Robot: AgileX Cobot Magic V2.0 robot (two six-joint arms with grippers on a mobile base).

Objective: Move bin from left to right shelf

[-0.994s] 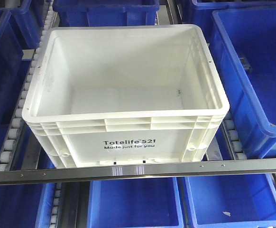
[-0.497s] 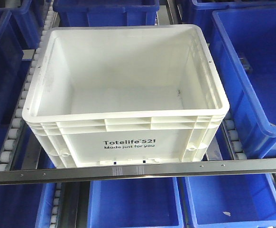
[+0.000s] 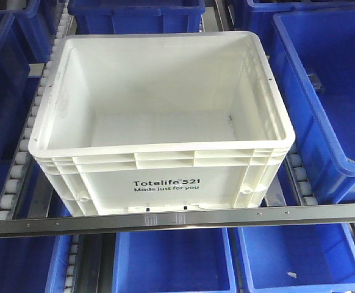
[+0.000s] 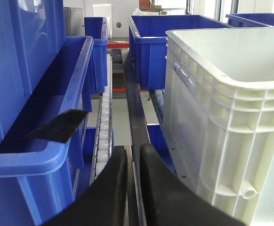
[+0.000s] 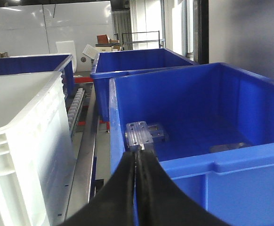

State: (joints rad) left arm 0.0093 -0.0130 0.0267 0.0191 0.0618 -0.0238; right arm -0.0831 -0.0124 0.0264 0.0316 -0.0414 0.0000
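The white bin (image 3: 165, 183) stands on the roller shelf in the middle of the front view, empty, its printed front facing me. Neither gripper shows in that view. In the left wrist view the bin's ribbed side (image 4: 221, 132) fills the right half, and my left gripper (image 4: 132, 149) sits low to its left over the shelf rail, jaws all but shut with only a thin slit and nothing between them. In the right wrist view the bin (image 5: 19, 141) is at the left, and my right gripper (image 5: 137, 153) is shut and empty, apart from it.
Blue bins (image 3: 324, 91) surround the white one on every side and below. A steel front rail (image 3: 177, 218) and roller tracks (image 3: 19, 165) border it. A blue bin (image 4: 38, 155) lies left of my left gripper. Another blue bin (image 5: 221, 165) holds a metal block (image 5: 144, 134).
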